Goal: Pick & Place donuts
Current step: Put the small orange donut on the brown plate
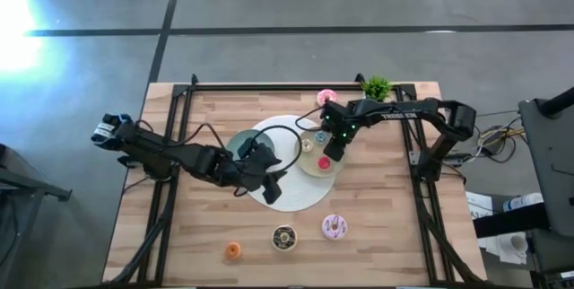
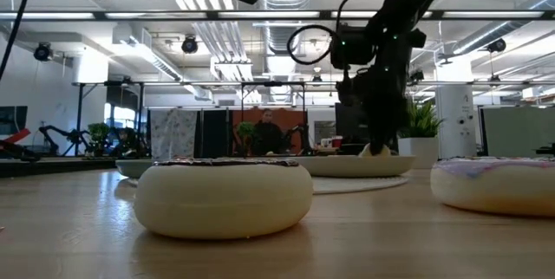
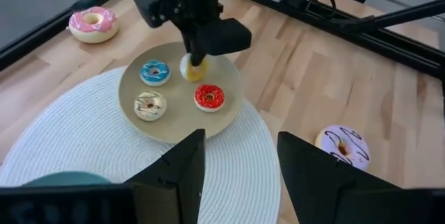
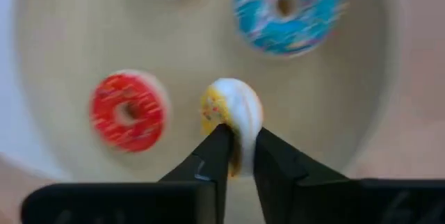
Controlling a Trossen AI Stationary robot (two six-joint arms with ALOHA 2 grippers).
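Between the fingers of the right gripper (image 4: 236,156) stands a small yellow donut (image 4: 233,121), pinched on its edge, low over the beige plate (image 3: 177,116). Lower it flat into the free space between the red donut (image 4: 127,111) and blue donut (image 4: 285,8), then let go. Farther off, the left gripper (image 3: 240,172) waits open over the white mat (image 3: 69,140).

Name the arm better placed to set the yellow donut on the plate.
Right. Its gripper is shut on the yellow donut just above the plate. The left gripper is open and empty, back over the mat.
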